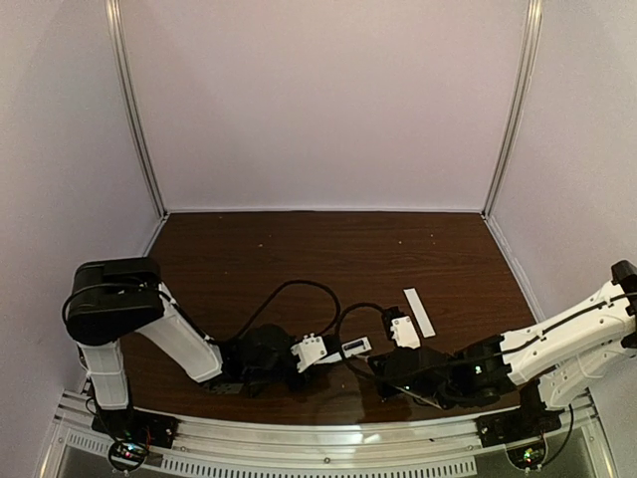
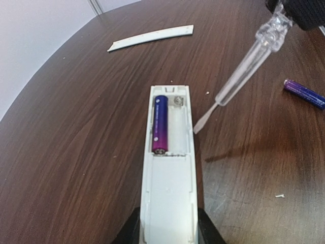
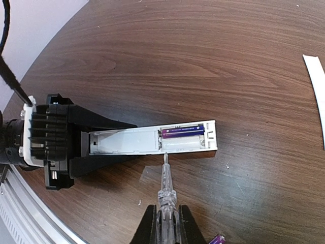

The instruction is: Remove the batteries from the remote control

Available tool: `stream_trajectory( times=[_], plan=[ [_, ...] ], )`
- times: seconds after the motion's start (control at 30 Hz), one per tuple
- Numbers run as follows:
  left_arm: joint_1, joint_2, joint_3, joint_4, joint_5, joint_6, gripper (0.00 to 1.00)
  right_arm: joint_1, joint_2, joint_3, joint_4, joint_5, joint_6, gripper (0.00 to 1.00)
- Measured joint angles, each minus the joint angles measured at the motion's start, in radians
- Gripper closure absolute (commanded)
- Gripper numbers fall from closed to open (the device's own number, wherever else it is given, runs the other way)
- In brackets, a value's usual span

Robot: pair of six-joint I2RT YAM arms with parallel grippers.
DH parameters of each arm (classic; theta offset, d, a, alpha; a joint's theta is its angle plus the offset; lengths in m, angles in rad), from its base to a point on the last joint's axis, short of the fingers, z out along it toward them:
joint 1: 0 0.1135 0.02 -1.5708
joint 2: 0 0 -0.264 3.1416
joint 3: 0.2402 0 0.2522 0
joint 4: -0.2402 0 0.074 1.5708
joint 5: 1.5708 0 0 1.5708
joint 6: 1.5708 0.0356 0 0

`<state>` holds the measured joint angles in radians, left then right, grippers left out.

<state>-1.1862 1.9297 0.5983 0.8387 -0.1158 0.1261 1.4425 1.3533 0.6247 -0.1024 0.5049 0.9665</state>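
- I had the loose battery [image 2: 303, 94] out at 2 o'clock; the seated battery [image 2: 160, 124] waited in the remote control [image 2: 170, 193].
- Left end effector [image 2: 168, 231] clamped the remote control; right end effector [image 3: 165, 223] clamped the screwdriver [image 3: 165, 188].

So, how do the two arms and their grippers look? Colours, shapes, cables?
The left arm and right arm have white box-shaped links with black rounded joints. Black cables loop near the wrists. The left gripper is black, with a ribbed body and tapered fingers. The right gripper also has black fingers.
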Motion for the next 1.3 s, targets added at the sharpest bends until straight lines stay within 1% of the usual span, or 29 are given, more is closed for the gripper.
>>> stream_trajectory(
  times=[0.23, 0.43, 0.8, 1.13, 1.3],
  plan=[
    [-0.009, 0.003, 0.000, 0.006, -0.022, 0.003, 1.00, 0.000, -0.010, -0.024, 0.016, 0.057, 0.036, 1.00],
    [-0.015, 0.018, 0.020, 0.006, -0.024, 0.006, 1.00, 0.000, -0.019, -0.077, 0.055, 0.101, 0.062, 1.00],
    [-0.028, 0.029, 0.034, 0.006, -0.027, 0.007, 1.00, 0.000, -0.005, -0.093, 0.146, 0.124, 0.066, 1.00],
    [-0.032, 0.036, 0.046, 0.003, -0.038, 0.010, 1.00, 0.000, 0.005, -0.092, 0.138, 0.120, 0.088, 1.00],
    [-0.033, 0.039, 0.049, 0.001, -0.042, 0.010, 1.00, 0.000, 0.005, -0.058, 0.067, 0.106, 0.112, 1.00]
  ],
)
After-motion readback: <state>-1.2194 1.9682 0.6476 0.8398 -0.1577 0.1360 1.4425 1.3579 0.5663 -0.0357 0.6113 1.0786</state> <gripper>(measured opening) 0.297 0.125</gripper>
